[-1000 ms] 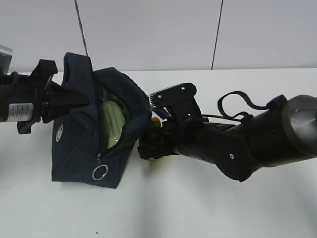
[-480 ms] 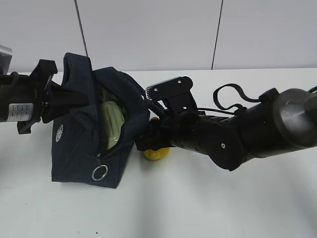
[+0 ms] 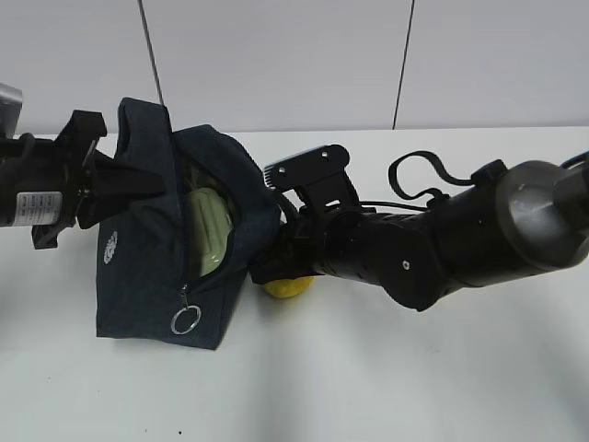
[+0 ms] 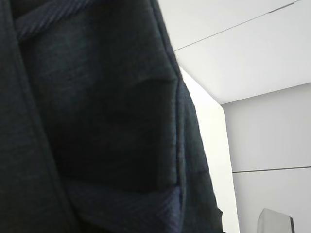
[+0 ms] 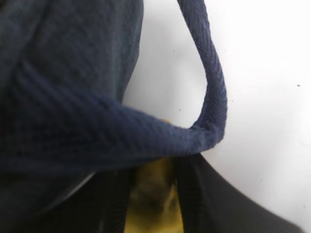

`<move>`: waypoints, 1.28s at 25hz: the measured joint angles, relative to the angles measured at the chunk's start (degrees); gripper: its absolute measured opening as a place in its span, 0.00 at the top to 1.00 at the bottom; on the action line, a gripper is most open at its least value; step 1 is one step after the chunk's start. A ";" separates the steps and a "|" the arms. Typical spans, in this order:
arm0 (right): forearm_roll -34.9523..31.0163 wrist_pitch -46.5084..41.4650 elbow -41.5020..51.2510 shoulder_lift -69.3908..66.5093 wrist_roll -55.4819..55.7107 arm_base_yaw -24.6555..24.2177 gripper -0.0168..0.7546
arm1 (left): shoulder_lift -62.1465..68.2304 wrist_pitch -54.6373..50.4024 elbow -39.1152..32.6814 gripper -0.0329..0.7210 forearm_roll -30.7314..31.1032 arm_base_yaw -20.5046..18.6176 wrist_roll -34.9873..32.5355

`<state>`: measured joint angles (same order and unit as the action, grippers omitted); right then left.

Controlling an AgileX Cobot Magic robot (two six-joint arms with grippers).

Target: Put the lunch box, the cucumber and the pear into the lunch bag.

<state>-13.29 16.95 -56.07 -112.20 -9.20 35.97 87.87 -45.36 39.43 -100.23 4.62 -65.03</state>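
Standing on the white desk (image 3: 386,387), the lunch bag (image 3: 147,276) gapes rightward, lunch box (image 3: 208,230) inside; bare desk stretches in front. Left jaws sit together on its fabric. In the right wrist view, jaws flank the pear (image 5: 153,204) under the handle (image 5: 214,107); whether they grip it is unclear.

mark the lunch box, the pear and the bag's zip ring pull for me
lunch box (image 3: 208,230), exterior view: sage-green lid showing through the bag's opening.
pear (image 3: 287,286), exterior view: yellow base under the right arm.
zip ring pull (image 3: 186,320), exterior view: rim of the metal ring.
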 joint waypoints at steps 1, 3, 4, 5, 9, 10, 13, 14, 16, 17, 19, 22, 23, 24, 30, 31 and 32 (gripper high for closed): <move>0.00 0.00 0.00 0.00 0.00 0.00 0.69 | 0.00 0.00 0.00 0.98 0.00 0.00 0.00; 0.00 -0.36 -0.02 0.00 -0.52 0.00 0.70 | 0.00 0.00 0.00 0.98 0.00 0.00 0.00; 0.00 -0.81 -0.13 0.00 -0.94 0.00 0.70 | 0.00 0.00 0.00 0.98 0.00 0.00 0.00; 0.00 -1.39 -0.26 0.00 -1.47 0.00 0.70 | 0.00 0.00 0.00 0.98 0.00 0.00 -0.04; 0.04 -4.02 -0.62 0.21 -4.04 -0.05 0.71 | 0.00 0.00 0.00 0.98 0.00 0.00 -0.10; 0.14 -5.17 -0.82 0.55 -4.45 -0.05 0.71 | 0.00 0.00 0.00 0.98 0.00 0.00 -0.10; 0.14 -8.43 -0.95 1.58 -5.30 -0.05 0.71 | 0.00 0.00 0.00 0.98 0.00 0.00 -0.10; 0.14 -9.46 -0.95 1.87 -5.40 -0.05 0.71 | 0.00 0.00 0.00 0.98 0.00 0.00 -0.10; 0.14 -11.30 -0.95 2.65 -5.67 -0.14 0.71 | 0.00 0.00 0.00 0.98 0.00 0.00 -0.10; 0.14 -12.40 -0.95 3.09 -5.95 -0.14 0.71 | 0.00 -0.05 0.00 0.98 0.00 0.00 -0.10; 0.14 -15.03 -0.95 4.08 -6.41 -0.14 0.71 | 0.00 -0.17 0.00 0.98 0.00 0.00 -0.10; 0.60 -19.72 -0.83 6.00 -6.77 -0.14 0.72 | 0.00 -0.34 0.00 0.98 0.00 0.00 -0.10; 0.73 -21.22 -0.72 6.72 -6.77 -0.14 0.72 | 0.00 -0.34 0.00 0.98 0.00 0.00 -0.15; 1.19 -23.08 -0.60 7.46 -6.77 -0.14 0.72 | 0.00 -0.34 0.00 0.98 0.00 0.00 -0.15; 2.69 -31.44 -0.47 13.03 -6.83 -0.14 0.72 | 0.00 -0.39 0.00 0.98 0.00 0.00 -0.15; 2.80 -32.43 -0.47 14.35 -6.83 -0.14 0.72 | 0.00 -0.39 0.00 0.98 0.00 0.00 -0.15; 2.94 -33.55 -0.47 15.73 -6.83 -0.14 0.72 | 0.00 -0.39 0.00 0.98 0.00 0.00 -0.15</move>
<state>-10.35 -16.60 -56.54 -96.47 -16.04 35.83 87.87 -45.75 39.43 -100.23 4.62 -65.18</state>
